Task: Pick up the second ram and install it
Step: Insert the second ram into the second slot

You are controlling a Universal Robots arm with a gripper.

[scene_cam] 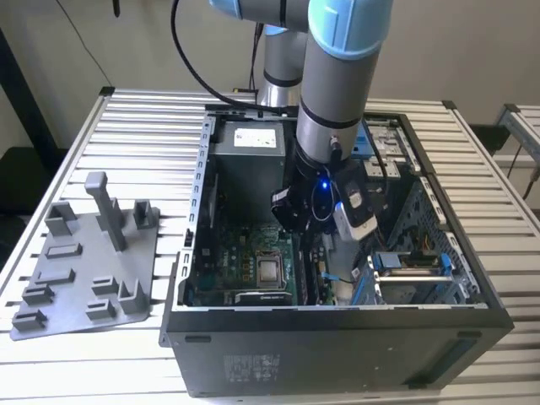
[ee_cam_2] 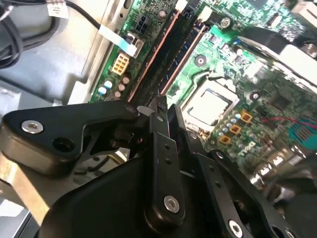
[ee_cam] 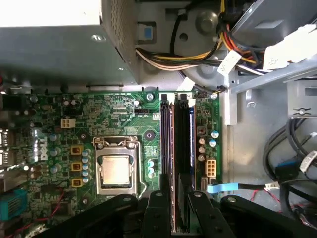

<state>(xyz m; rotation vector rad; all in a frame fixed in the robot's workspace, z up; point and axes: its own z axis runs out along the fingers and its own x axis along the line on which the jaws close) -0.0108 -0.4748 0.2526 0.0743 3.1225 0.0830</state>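
My gripper (scene_cam: 314, 238) is down inside the open computer case (scene_cam: 337, 309), over the memory slots on the green motherboard (ee_cam: 124, 106). In the first wrist view the second ram (ee_cam: 183, 144) is a long, thin stick with a reddish edge lying along the slot line beside the processor socket (ee_cam: 115, 168). Its near end runs in between my black fingers (ee_cam: 158, 215). My gripper (ee_cam: 179, 210) looks shut on the stick from both sides. In the second wrist view my gripper (ee_cam_2: 163, 111) has its tips drawn close together right above the dark slots (ee_cam_2: 166, 62). A neighbouring slot with a reddish edge (ee_cam: 170, 148) lies alongside.
The power supply box (scene_cam: 249, 148) and a bundle of coloured cables (ee_cam: 198, 52) sit at the far end of the slots. The drive cage with blue parts (scene_cam: 405, 270) stands on the exterior view's right. The grey fixture plate with posts (scene_cam: 84, 270) lies outside the case on the exterior view's left.
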